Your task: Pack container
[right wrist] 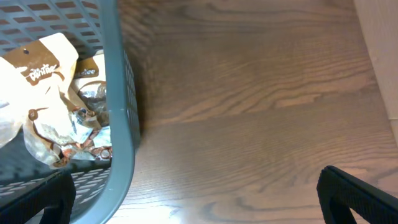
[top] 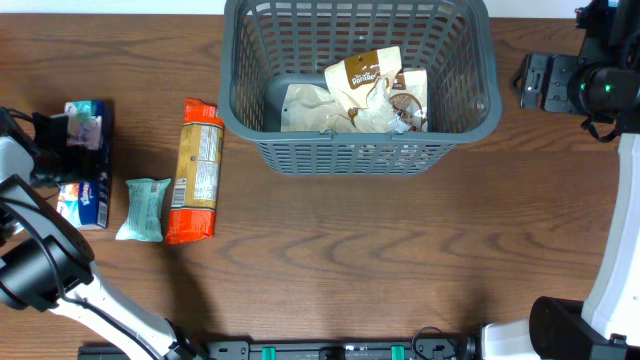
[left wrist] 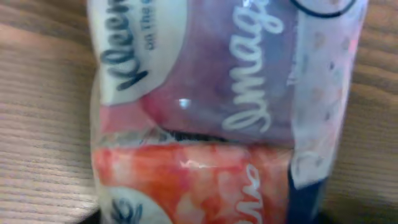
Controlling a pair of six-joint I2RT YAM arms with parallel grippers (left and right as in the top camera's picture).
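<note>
While the right gripper (right wrist: pixel 196 202) hangs spread wide, the container (right wrist: pixel 118 124) sits just left of it; the left gripper (top: pixel 62 135), far beyond at a tissue pack (left wrist: pixel 205 124), hides its grip.

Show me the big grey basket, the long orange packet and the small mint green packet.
Large dark grey plastic basket (top: pixel 360 155): overhead view, middle of its near slotted wall.
Long orange snack packet (top: pixel 195 172): overhead view, centre of its label.
Small mint green packet (top: pixel 145 208): overhead view, centre of its face.
</note>
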